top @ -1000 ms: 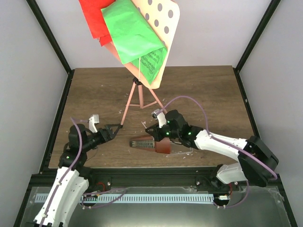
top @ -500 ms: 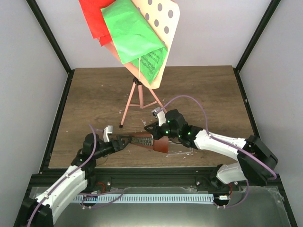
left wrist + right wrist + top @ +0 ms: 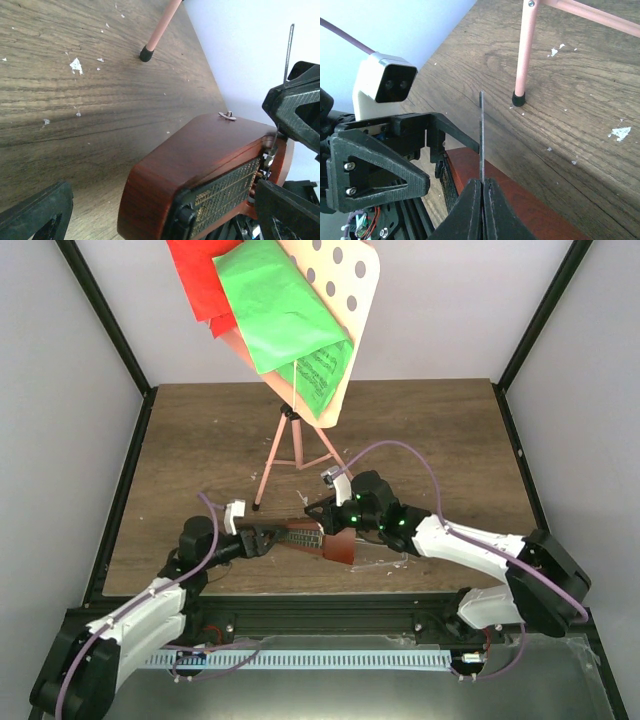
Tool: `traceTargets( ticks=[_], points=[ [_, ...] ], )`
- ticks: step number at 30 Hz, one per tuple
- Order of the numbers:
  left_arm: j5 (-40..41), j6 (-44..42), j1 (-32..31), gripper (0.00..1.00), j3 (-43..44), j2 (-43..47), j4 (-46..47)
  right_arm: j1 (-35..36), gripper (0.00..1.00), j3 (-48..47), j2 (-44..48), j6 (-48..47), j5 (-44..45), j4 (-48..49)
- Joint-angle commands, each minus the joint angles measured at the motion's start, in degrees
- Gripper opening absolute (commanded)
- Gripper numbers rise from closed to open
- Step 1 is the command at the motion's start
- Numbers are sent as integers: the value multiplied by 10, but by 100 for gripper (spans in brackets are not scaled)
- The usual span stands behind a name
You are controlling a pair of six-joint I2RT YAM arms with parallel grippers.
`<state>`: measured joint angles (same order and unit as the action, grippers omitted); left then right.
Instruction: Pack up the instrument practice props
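Your left gripper [image 3: 272, 537] stands wide open, the metronome [image 3: 200, 155] end-on between its jaws. It hangs in the air above the table [image 3: 200, 440], clear cover [image 3: 383, 562] just beside. Your right gripper [image 3: 481, 187] is clamped on its rod [image 3: 481, 135].

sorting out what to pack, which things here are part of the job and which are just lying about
Part of the job:
music stand
green sheet
red sheet
metronome
clear cover beside it

Just lying about:
white flecks on the table
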<state>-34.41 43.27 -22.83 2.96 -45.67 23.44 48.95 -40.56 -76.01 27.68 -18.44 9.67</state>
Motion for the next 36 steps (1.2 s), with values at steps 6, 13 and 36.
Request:
traceTargets(
  ticks=[6,13,36],
  points=[
    [-69,-2,-3,100,17,-69,144,4,2,-32,37,19,-22,54],
    [-129,11,-4,85,27,-97,183,4,2,-21,53,26,0,57],
    [-112,-62,-12,10,154,-71,-47,4,27,3,58,34,28,60]
  ],
)
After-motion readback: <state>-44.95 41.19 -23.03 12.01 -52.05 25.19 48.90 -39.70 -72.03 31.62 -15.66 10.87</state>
